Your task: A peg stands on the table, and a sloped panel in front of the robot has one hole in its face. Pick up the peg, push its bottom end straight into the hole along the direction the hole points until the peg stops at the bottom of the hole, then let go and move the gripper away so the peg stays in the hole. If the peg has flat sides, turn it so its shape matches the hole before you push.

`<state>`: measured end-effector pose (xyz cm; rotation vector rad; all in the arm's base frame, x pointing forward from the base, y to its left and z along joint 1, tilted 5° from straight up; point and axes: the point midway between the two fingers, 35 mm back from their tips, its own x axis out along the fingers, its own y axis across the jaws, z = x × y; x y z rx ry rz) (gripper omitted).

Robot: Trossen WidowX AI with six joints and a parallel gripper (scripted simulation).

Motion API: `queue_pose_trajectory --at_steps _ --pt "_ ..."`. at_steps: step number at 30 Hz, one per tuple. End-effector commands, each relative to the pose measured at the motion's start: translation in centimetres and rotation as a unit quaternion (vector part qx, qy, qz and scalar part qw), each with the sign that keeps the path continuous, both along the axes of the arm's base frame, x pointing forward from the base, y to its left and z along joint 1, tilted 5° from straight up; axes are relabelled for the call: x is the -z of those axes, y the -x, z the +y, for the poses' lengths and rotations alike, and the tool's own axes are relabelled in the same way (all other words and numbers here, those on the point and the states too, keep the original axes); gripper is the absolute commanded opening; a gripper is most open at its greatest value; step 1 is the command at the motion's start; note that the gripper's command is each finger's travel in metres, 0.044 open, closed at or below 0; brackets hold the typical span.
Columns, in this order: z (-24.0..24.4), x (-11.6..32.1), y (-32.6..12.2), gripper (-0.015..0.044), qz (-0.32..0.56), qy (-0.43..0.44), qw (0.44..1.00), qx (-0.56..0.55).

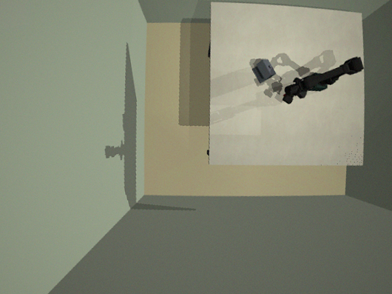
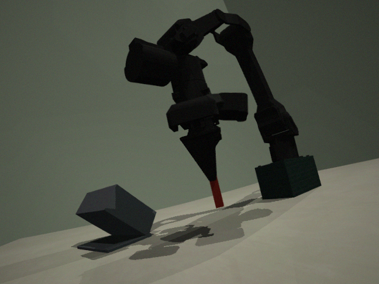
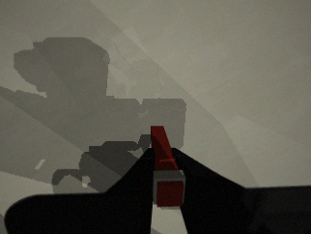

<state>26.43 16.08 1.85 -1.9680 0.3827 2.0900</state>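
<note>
My gripper (image 2: pixel 213 179) (image 3: pixel 160 154) is shut on the red peg (image 2: pixel 217 195) (image 3: pixel 161 140). The peg has flat sides, a squarish top and a pale grey band near that top. Its lower part sticks out below the fingertips, slightly tilted in the exterior view, with its bottom end off the table. The blue-grey block with the sloped panel (image 1: pixel 264 69) (image 2: pixel 131 210) stands on a thin base plate, apart from the peg. A small dark mark (image 1: pixel 269 66) on its face looks like the hole; its shape is too small to tell. The hole does not show in the exterior view or the wrist view.
The arm stands on a dark green box (image 2: pixel 288 180), on the far side of the gripper from the sloped block. The pale table (image 1: pixel 305 141) (image 2: pixel 306 244) carries broad arm shadows between them. The block's thin base plate (image 2: pixel 107 248) lies low on the table.
</note>
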Motion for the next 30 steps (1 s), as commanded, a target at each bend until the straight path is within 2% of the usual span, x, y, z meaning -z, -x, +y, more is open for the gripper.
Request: queue_pose_trajectory --at_steps 1,5,30 --pt "0.0 -2.2 -0.2 0.0 -0.003 0.0 1.0 -0.002" --pt "0.1 -3.7 -0.2 0.0 -0.003 0.0 1.0 -0.002" --pt "-1.7 -4.0 -1.8 0.0 -0.005 -0.034 0.999 0.029"
